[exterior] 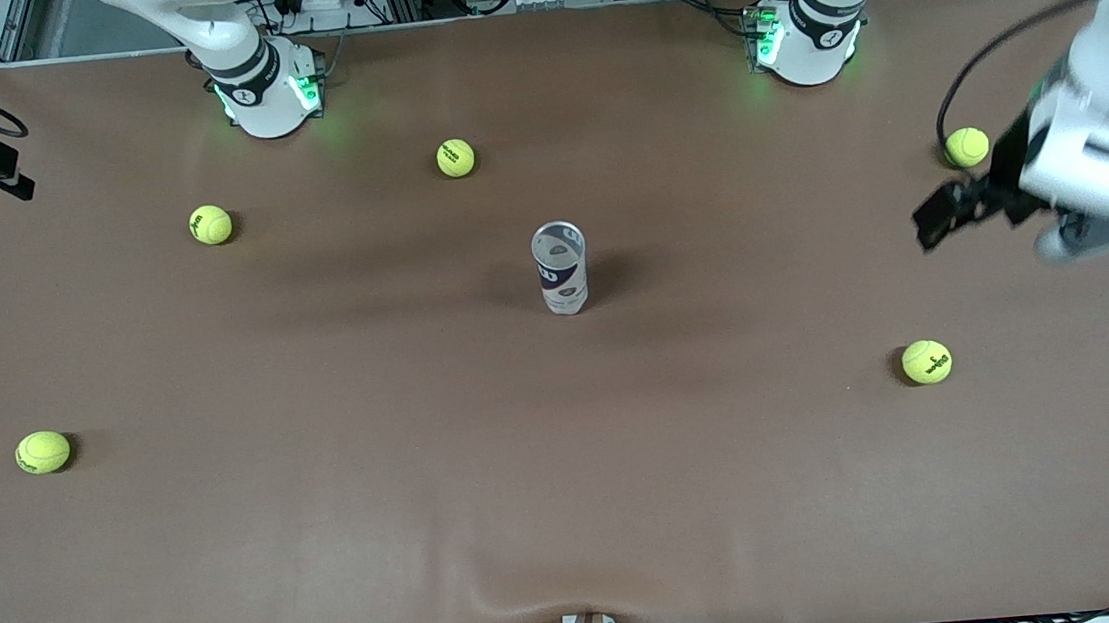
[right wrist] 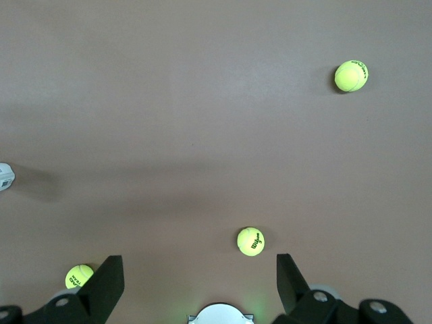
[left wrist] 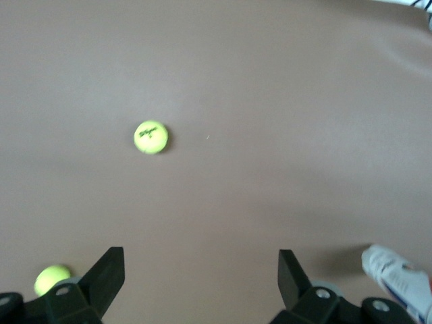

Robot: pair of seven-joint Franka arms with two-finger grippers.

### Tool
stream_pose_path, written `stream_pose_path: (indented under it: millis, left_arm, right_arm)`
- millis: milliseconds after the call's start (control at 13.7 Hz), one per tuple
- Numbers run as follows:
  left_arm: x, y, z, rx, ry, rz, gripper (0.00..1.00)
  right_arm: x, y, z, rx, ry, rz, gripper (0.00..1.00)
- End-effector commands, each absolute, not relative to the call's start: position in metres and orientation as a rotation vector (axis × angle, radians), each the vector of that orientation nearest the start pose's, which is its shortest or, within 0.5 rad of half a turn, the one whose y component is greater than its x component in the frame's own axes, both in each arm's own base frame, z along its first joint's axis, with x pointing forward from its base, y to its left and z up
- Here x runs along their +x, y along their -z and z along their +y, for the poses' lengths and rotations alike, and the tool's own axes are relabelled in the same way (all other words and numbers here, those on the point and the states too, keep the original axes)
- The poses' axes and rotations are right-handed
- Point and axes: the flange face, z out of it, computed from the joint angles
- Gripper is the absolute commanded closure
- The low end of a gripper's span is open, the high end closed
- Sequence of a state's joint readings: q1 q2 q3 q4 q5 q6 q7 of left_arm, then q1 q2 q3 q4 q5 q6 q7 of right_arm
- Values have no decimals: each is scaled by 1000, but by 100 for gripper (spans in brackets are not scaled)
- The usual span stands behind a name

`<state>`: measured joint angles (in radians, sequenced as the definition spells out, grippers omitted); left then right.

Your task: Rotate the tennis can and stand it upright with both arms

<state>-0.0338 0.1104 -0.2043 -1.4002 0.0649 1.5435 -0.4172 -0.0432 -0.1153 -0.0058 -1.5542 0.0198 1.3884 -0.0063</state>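
Tennis can (exterior: 560, 268) upright at table centre, open mouth up, untouched; uprighting looks done. Left gripper (left wrist: 201, 273) spread, empty, up over table toward left arm's end from can, clear of it. Right gripper (right wrist: 200, 277) spread, empty; shown at the front view's far left edge, high over the table's end, well away from the can.

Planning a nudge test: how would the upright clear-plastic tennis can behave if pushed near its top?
The clear-plastic tennis can stands tall on a narrow base, so it would probably tip. It looks empty, hence likely light. Once down, its round shape would likely roll.
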Motion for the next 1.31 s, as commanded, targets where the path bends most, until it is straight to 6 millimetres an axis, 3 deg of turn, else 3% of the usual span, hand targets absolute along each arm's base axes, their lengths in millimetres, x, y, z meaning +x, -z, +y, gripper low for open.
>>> stream_pose_path:
  millis: [0, 219, 292, 438, 584, 948, 1240]
  left_arm:
    - [532, -636, -113, -3089, 65, -280, 0]
    - [513, -639, -116, -3083, 92, -254, 0]
    - [522, -643, -105, -3095, 139, -187, 0]
    - [544, -644, -56, -3141, 167, -125, 0]
    - [545, -645, -37, -3166, 167, -82, 0]
    - [540, -653, -13, -3144, 176, -72, 0]
    - [535, -655, -11, -3131, 142, -62, 0]
  right_arm:
    - [489, -684, -19, -3124, -69, 56, 0]
    - [487, -695, -20, -3117, -37, 56, 0]
    - [489, -694, -19, -3116, -30, 53, 0]
    - [494, -695, -16, -3114, 8, 46, 0]
    - [496, -695, -14, -3112, 20, 40, 0]
    - [492, -696, -13, -3107, 1, 39, 0]
    - [490, -696, -13, -3107, -18, 38, 0]
